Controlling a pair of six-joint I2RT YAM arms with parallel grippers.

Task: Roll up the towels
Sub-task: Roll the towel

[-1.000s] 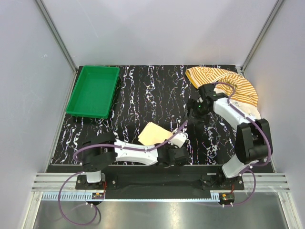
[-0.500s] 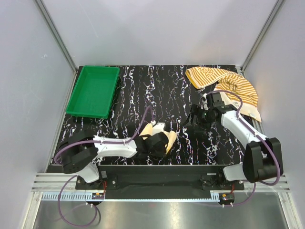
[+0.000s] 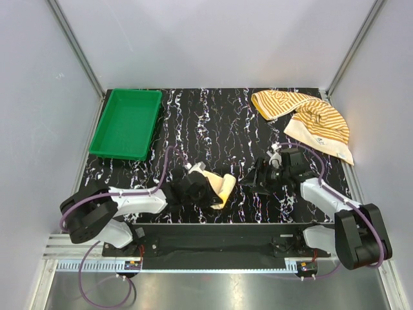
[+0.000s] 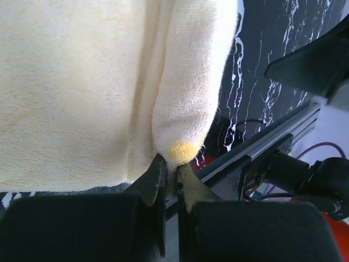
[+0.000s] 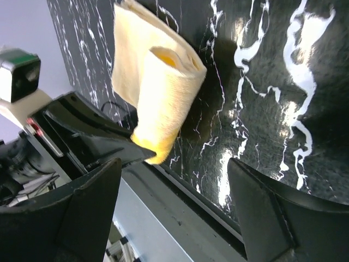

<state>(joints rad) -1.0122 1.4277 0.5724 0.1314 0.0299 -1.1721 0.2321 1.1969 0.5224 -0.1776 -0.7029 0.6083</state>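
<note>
Pale yellow towel [image 3: 222,186] part-rolled near front edge of table [image 3: 213,116], left end effector [image 4: 170,180] pinching it, right end effector [image 5: 174,161] spread

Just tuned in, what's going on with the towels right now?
The left gripper is shut on the end of the plain pale yellow cloth towel, which is partly rolled near the front middle of the black marbled table. The right gripper hangs open just beside it, holding nothing. The larger orange-and-cream striped towel lies crumpled in the far right corner, not yet rolled. A green plastic tray sits at the far left.
</note>
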